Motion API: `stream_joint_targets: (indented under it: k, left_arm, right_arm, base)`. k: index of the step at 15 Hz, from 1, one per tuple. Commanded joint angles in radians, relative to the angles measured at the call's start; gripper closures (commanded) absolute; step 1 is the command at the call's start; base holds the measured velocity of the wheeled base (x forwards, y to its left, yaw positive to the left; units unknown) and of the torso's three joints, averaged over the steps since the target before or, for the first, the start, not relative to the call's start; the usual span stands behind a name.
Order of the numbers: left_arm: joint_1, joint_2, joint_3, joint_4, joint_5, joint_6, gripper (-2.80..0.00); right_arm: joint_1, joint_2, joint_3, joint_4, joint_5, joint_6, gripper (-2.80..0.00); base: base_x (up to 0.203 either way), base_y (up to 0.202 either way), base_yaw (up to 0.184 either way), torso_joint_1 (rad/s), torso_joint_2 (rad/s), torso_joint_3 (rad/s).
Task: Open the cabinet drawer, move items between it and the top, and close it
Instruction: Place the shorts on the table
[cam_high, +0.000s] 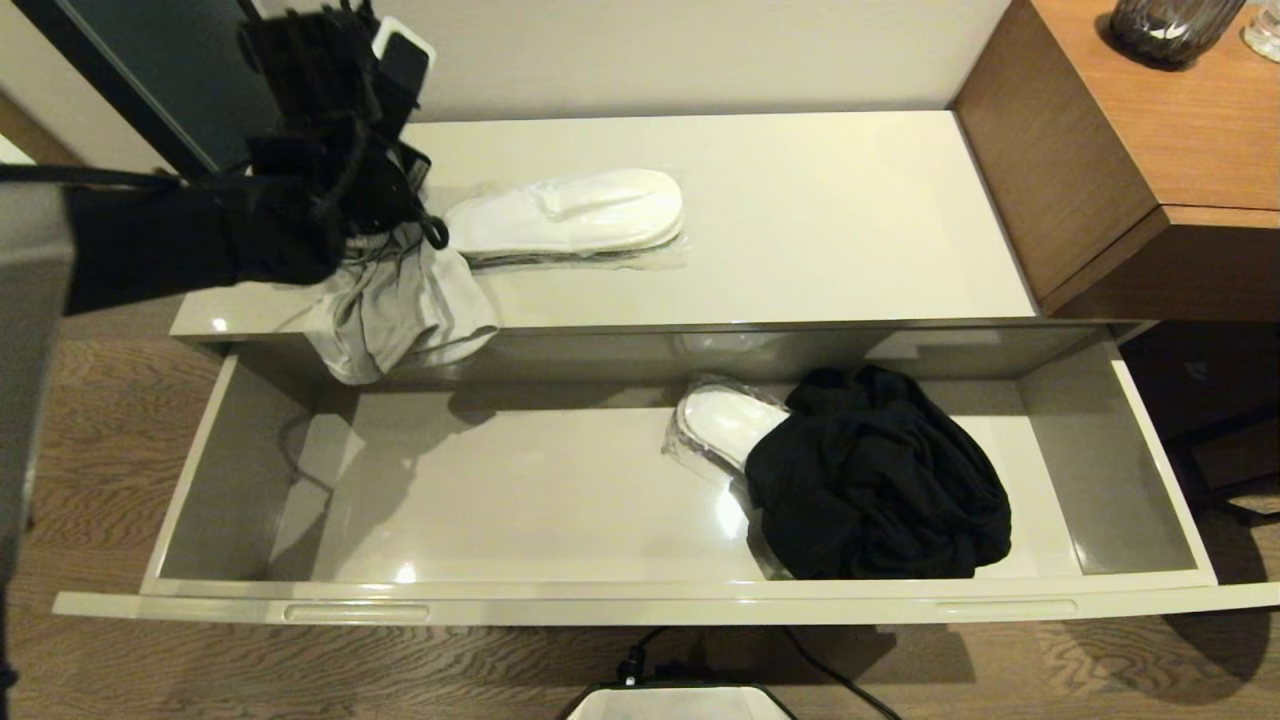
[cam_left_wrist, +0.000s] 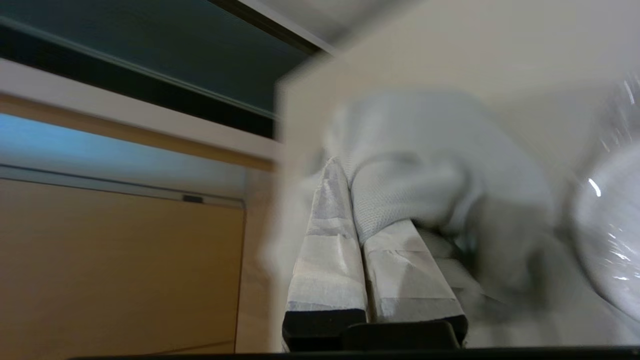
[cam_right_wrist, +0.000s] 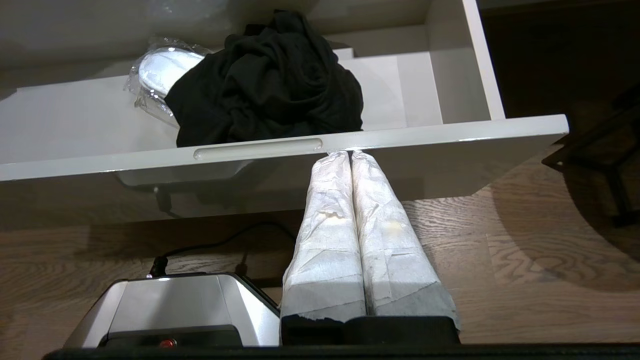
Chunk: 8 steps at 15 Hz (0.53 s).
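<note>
The long glossy beige drawer (cam_high: 640, 600) stands open; far left, the left gripper (cam_left_wrist: 350, 200) is clamped on the light grey garment (cam_high: 395, 310) over the cream top (cam_high: 820, 230).

Drawer (cam_high: 640, 600) stands pulled out, and its left and middle floor is bare, giving open access from above. The right part is blocked by the black garment (cam_high: 880, 490) piled on a wrapped slipper pair (cam_high: 720, 420). On the top (cam_high: 820, 230), the right half is free; the left end is crowded by the left gripper (cam_high: 385, 235), the grey garment (cam_high: 400, 310) draped over the front edge, and a second slipper pair (cam_high: 570, 215). The brown unit (cam_high: 1130, 170) walls off the right side.
</note>
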Motion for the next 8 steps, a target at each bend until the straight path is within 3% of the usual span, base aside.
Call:
stream_joint_targets:
  k: [1,8]
  left_arm:
    - [-0.037,-0.207,0.002,0.031,0.004,0.023,0.00]
    - [-0.159,-0.434,0.002,0.190,0.001,0.080,0.00]
  right_arm:
    - [0.000,0.002,0.000,-0.001,0.000,0.001,0.00]
    - [0.000,0.002,0.000,-0.001,0.000,0.001,0.00]
  base:
    - [0.000,0.000,0.000,0.000,0.00,0.000]
    - [0.000,0.000,0.000,0.000,0.00,0.000]
